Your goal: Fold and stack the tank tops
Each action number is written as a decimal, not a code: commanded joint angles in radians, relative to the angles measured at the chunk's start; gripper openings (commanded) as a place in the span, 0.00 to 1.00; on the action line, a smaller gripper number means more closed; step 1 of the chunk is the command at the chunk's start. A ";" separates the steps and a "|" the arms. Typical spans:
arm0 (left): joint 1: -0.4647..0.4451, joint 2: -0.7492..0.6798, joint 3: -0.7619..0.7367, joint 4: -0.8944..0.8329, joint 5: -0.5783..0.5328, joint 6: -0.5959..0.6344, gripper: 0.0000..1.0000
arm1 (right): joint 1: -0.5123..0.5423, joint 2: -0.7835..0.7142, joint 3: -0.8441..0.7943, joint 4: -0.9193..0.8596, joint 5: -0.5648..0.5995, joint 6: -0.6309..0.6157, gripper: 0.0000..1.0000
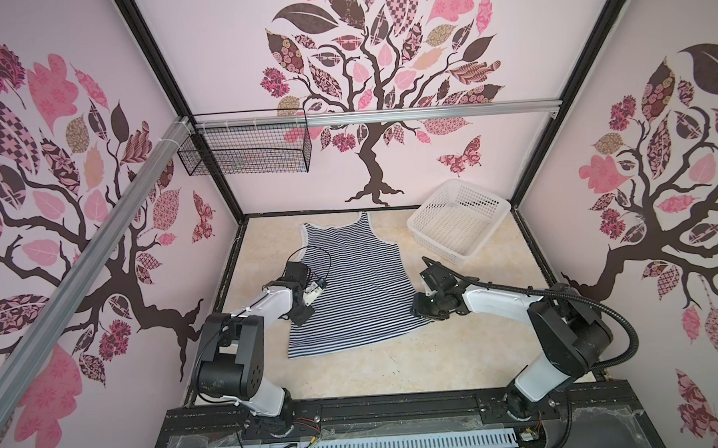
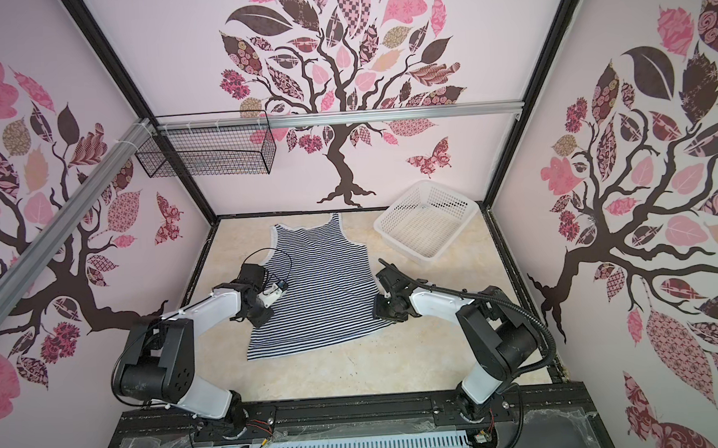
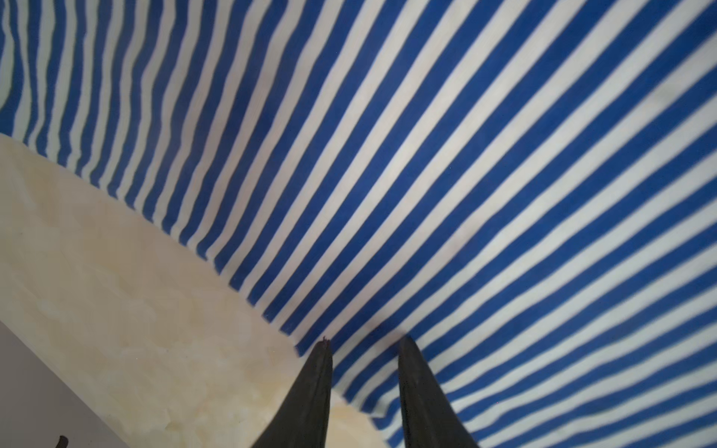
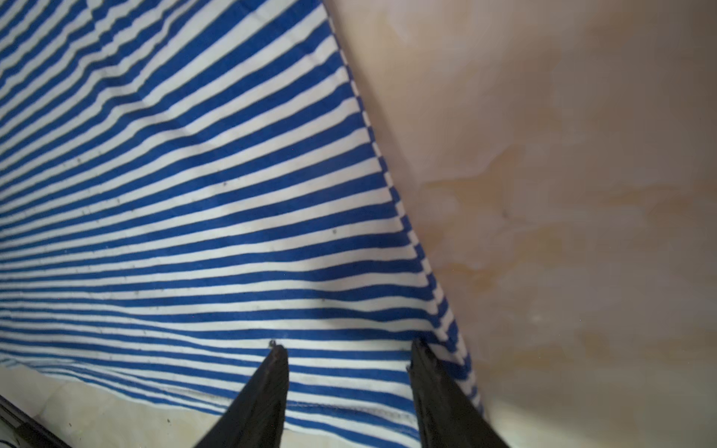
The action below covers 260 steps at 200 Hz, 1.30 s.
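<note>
The tank top [image 1: 351, 275] lies flat on the counter [image 1: 396, 356], its long axis running from the near hem to the far straps (slightly skewed). The left end effector [image 3: 365, 341] is at its left side edge and the right end effector [image 4: 348, 345] over the near right hem corner. Both have their jaws parted and grip nothing.
</note>
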 commanded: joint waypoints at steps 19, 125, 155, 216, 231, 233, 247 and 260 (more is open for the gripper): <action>-0.062 -0.153 -0.071 -0.139 -0.021 0.029 0.33 | -0.037 0.116 0.165 -0.133 0.100 -0.071 0.56; -0.034 -0.067 0.287 -0.034 0.113 -0.119 0.38 | -0.022 0.060 0.387 -0.195 0.211 -0.083 0.59; -0.028 0.199 0.529 0.011 0.155 -0.202 0.37 | -0.062 0.167 0.508 -0.228 0.224 -0.099 0.58; -0.027 0.618 0.935 -0.050 0.107 -0.248 0.36 | -0.218 0.253 0.582 -0.264 0.234 -0.113 0.58; -0.027 0.679 0.986 -0.059 0.081 -0.231 0.36 | -0.257 0.239 0.556 -0.273 0.254 -0.116 0.58; -0.027 0.684 0.991 -0.056 0.076 -0.227 0.36 | -0.262 0.235 0.551 -0.273 0.258 -0.116 0.58; -0.025 0.725 1.011 -0.037 0.042 -0.201 0.36 | -0.306 0.211 0.508 -0.271 0.287 -0.110 0.58; -0.024 0.757 1.030 -0.031 0.015 -0.182 0.36 | -0.342 0.180 0.464 -0.266 0.330 -0.116 0.58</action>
